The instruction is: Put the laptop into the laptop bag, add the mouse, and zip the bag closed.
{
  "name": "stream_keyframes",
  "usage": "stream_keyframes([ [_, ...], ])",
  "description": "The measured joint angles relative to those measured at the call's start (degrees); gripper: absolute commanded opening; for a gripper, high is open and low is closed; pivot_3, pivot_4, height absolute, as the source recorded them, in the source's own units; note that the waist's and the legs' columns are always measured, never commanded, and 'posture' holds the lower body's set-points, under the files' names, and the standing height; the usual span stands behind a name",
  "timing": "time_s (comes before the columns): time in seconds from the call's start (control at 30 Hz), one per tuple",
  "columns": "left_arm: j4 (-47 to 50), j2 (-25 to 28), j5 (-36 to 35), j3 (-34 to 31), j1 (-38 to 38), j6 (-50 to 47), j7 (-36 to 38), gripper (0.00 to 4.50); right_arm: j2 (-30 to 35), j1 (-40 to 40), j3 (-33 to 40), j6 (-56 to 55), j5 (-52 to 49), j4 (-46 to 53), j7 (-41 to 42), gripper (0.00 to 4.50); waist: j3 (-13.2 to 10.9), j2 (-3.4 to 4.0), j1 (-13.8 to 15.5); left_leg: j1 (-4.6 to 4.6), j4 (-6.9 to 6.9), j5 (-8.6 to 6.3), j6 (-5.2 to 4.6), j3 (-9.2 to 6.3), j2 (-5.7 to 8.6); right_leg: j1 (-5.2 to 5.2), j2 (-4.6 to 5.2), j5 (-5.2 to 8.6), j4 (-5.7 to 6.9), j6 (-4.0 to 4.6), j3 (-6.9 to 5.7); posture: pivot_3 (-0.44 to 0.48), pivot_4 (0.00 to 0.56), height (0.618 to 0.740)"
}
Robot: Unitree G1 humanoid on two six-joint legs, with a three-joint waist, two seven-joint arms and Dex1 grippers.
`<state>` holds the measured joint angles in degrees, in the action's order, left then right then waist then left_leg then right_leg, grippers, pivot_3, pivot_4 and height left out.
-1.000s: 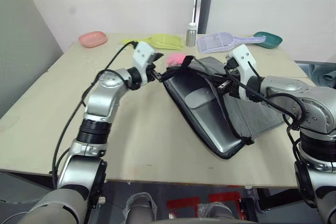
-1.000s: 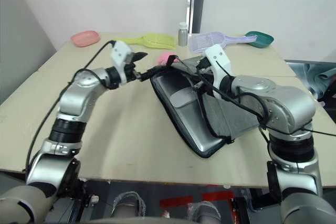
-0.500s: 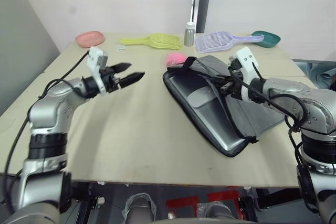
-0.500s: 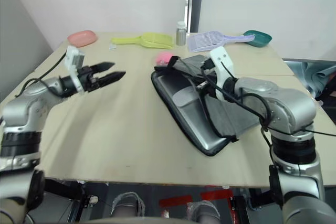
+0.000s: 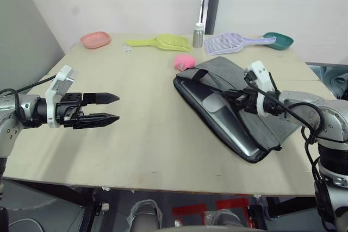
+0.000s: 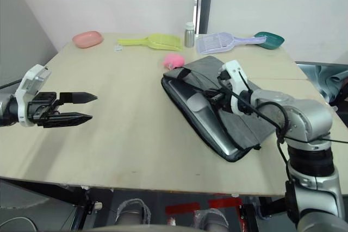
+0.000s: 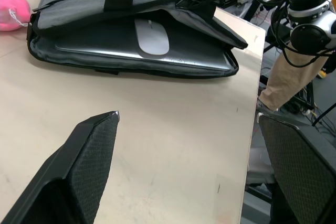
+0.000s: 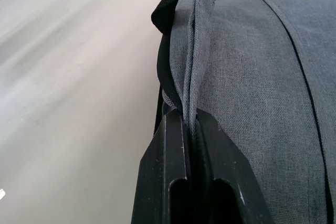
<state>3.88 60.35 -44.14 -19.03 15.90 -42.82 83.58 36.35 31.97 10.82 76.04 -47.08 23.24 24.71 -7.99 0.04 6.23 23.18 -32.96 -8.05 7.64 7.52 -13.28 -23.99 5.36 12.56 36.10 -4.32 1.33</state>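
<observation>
Laptop bag [image 5: 244,101]: lies on the table [image 5: 147,134], mouth agape, upper flap raised.
Contents: laptop [image 7: 157,59] inside, mouse [image 7: 152,36] resting on it.
Right gripper [image 8: 190,124]: clenched on the flap's fabric edge beside a black strap handle [image 8: 173,1].
Left gripper [image 5: 103,108]: released, empty, well apart from the bag.
Step in hand: closing the bag; lowering the flap over the laptop.
Unclear: the zip pull cannot be made out.
</observation>
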Motion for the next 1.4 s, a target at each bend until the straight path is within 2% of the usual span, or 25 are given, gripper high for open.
stream_keyframes([
  [0.2,-0.2,3.5,1.2,0.0,-4.1,2.1,4.1,4.44,8.2,-8.4,-0.8,-2.9,-2.2,7.7,8.9,0.00,0.0,-0.01,0.2,0.01,0.15,-0.01,-0.01,0.00,-0.01,0.00,-0.01,0.02,-0.15,0.00,-0.03,0.000,0.150,0.740],
  [0.5,0.3,5.1,1.4,0.9,-4.4,3.3,5.6,4.44,11.1,-11.4,-3.2,-8.3,-2.2,9.3,13.7,0.00,0.0,-0.01,-0.4,-0.18,0.02,-0.01,-0.09,0.08,-0.03,0.05,-0.02,0.02,0.11,0.03,0.11,0.000,0.150,0.740],
  [0.73,-3.2,9.6,-0.3,1.6,-8.5,8.9,6.2,4.50,12.1,-10.2,-7.1,-7.7,-0.4,6.0,13.4,2.35,0.0,-0.03,-0.6,-0.15,0.01,-0.02,-0.12,0.10,-0.03,0.02,-0.02,0.02,0.10,0.04,0.11,0.000,0.150,0.740],
  [0.93,-4.3,11.8,-3.2,0.3,-9.2,10.9,6.3,4.50,20.5,-12.6,5.5,-3.2,-11.3,6.9,20.1,4.46,0.0,-0.08,0.6,-0.21,-0.03,-0.18,-0.42,0.09,-0.04,0.11,-0.02,0.03,0.10,0.06,0.10,0.000,0.150,0.740],
  [1.07,-4.2,13.5,-3.5,-1.8,-10.5,11.2,6.3,4.50,26.3,-20.9,19.4,-1.7,-17.0,9.9,26.3,4.49,0.1,-0.10,1.1,-0.20,-0.05,-0.19,-0.46,0.11,-0.06,0.10,-0.02,0.04,0.09,0.07,0.11,0.000,0.150,0.740],
  [1.2,-5.7,15.0,-5.1,-3.6,-12.0,11.9,6.4,4.50,28.0,-36.6,34.8,-2.7,-13.3,11.8,33.3,4.49,0.1,-0.19,1.5,-0.22,-0.07,-0.21,-0.51,0.13,-0.07,0.12,-0.01,0.06,0.07,0.09,0.12,0.000,0.150,0.740],
  [1.27,-8.4,16.1,-5.4,-3.8,-12.1,13.1,6.4,4.50,25.0,-48.6,42.9,-5.5,-8.1,12.6,37.7,4.49,0.1,-0.21,2.1,-0.22,-0.07,-0.22,-0.53,0.15,-0.07,0.09,0.00,0.10,0.06,0.09,0.12,0.000,0.150,0.740],
  [1.4,-14.5,18.3,-5.2,-2.3,-11.5,17.0,6.4,4.50,17.1,-63.2,52.6,-12.1,-1.7,13.2,43.1,4.49,0.1,-0.21,2.3,-0.24,-0.05,-0.24,-0.53,0.19,-0.07,0.05,0.03,0.14,0.04,0.05,0.17,0.000,0.150,0.740],
])
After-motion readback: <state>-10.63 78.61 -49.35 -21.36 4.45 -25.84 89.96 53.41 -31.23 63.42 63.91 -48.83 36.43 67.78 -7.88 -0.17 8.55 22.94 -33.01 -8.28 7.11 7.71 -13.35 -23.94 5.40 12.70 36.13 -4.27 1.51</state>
